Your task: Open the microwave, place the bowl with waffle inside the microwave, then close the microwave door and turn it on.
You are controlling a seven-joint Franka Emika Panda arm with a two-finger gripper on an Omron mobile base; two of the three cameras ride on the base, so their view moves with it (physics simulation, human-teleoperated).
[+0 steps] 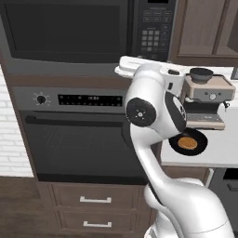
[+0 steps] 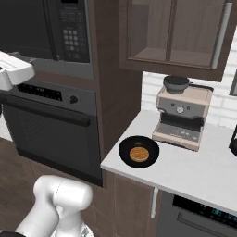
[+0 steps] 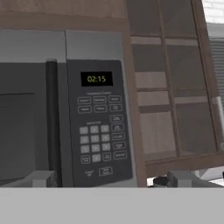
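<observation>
The microwave [image 1: 88, 30] is built into the dark cabinet column above the wall oven [image 1: 76, 135], and its microwave door [image 1: 65, 28] is seen shut, the dark window flush with the grey frame. In the hand view a vertical dark bar handle [image 3: 52, 122] is shown at the door's right edge, just beside the keypad panel [image 3: 99, 127]. On the panel's small display [image 3: 96, 79] the figures "02:15" can be read in yellow-green; the lettering on the buttons below is too blurred to be made out.

The bowl with waffle [image 2: 139, 152] is set on the white counter [image 2: 185, 171] to the right of the oven column, near the counter's front edge and just in front of the coffee machine [image 2: 182, 113], apart from it. The golden gridded waffle lies flat in the black bowl.

The gripper [image 3: 107, 179] is held level before the keypad, well apart from the bowl; nothing is seen between its tips, and how far they stand open cannot be told. Glass-fronted wall cabinets [image 3: 175, 83] are seen to the panel's right.
</observation>
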